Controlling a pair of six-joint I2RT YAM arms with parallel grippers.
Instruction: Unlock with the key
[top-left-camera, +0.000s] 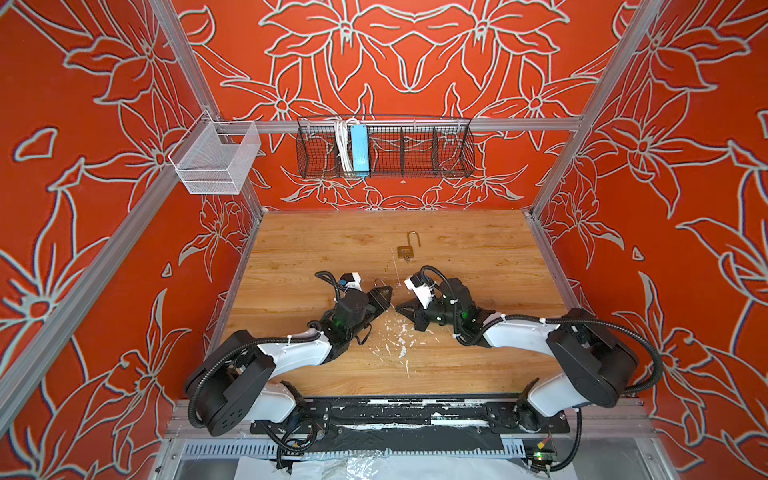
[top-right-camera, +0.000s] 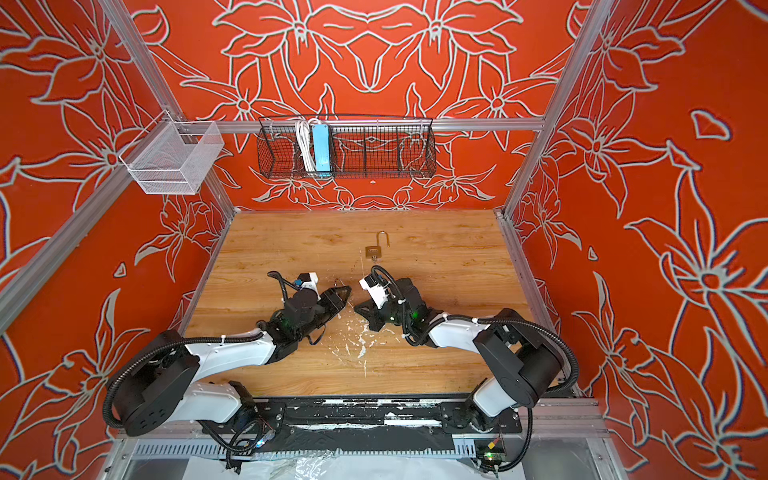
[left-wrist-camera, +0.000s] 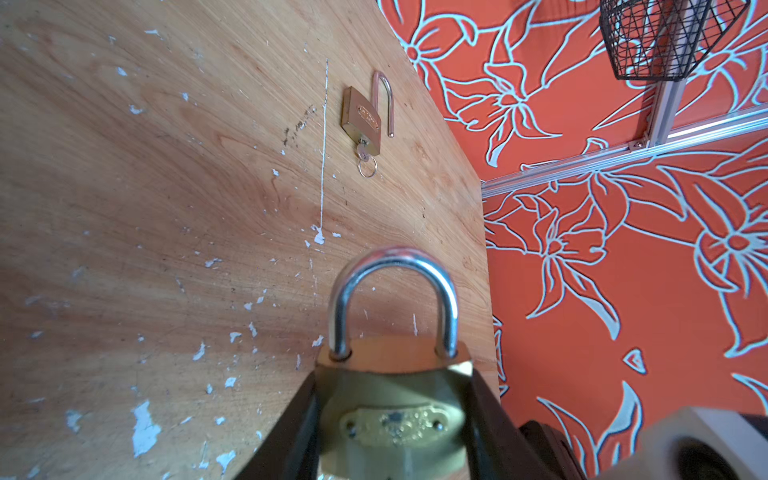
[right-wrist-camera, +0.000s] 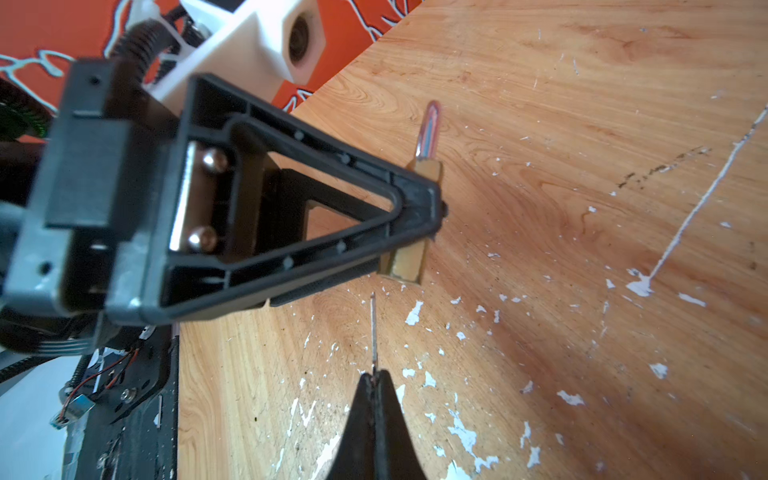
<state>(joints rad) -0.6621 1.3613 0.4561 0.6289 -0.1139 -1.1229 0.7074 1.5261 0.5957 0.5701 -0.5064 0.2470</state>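
The padlock (left-wrist-camera: 395, 424) (brass body, steel shackle seated in both holes) is off the table (top-left-camera: 291, 249). It is clamped by its flanks in the left gripper (top-left-camera: 386, 296), whose jaws stand partly apart at the width of the body. The key (right-wrist-camera: 373, 332) is pinched in the right gripper (right-wrist-camera: 375, 376), jaws pressed together on it, blade pointing at the padlock's underside. The tip lies just short of the body, with a gap showing between them. The two grippers face each other tip to tip over the middle of the table.

Views compared. The left wrist view shows the shackle and nameplate face-on but not the key. The right wrist view shows the key edge-on and the padlock only as brass slivers beyond the left finger; the keyway cannot be made out. In both top views the key is too small to tell, and only the shackle's bow shows above the left gripper.

Further back on the table, well apart from both grippers, lies a second padlock (top-left-camera: 405, 250) — shackle swung open, a small ringed key (left-wrist-camera: 363, 151) in its keyway. A black wire basket (top-left-camera: 415, 153) on the rear rail holds a blue power strip (top-left-camera: 359, 151).
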